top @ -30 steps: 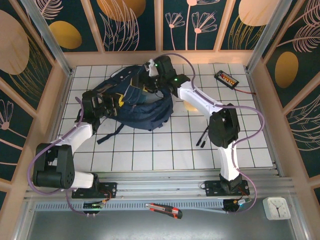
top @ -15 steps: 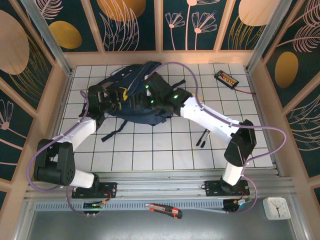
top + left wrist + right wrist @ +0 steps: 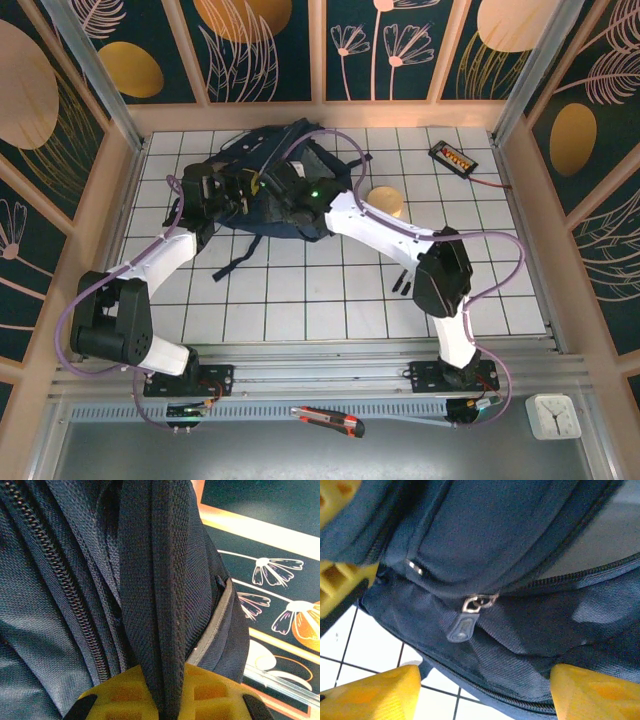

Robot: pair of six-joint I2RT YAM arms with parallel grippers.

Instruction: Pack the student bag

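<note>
The student bag [image 3: 320,165] is pictured lying on the white tiled table [image 3: 300,300], toward its far left part and close to the back wall. A fold of its navy fabric is pinched between the pressed-together fingers [image 3: 120,697] of the left gripper [image 3: 167,700]. This appears to be done so that the bag's mouth is kept raised and taut alongside the zip track [image 3: 75,605].

The right gripper [image 3: 480,695] is held at the bag's lower edge with its jaws spread wide. Nothing is clamped by it. A grey zip pull [image 3: 461,629] is seen just ahead, roughly midway between the two yellow fingers, which suggests that the zip is being lined up for a grasp.

Little room is left behind the bag, where the wall stands near. Open tiles are offered on the near side and to the right, though a black strap [image 3: 230,265] is trailed across them on the left. A round tan disc [image 3: 383,200] is set just beside the bag under the right arm's reach, and two dark pens [image 3: 402,278] are laid near that arm's elbow. A small black and orange device [image 3: 452,155] is parked well apart, by the far right corner. Any sweep to the right is judged likely to brush the disc first.
</note>
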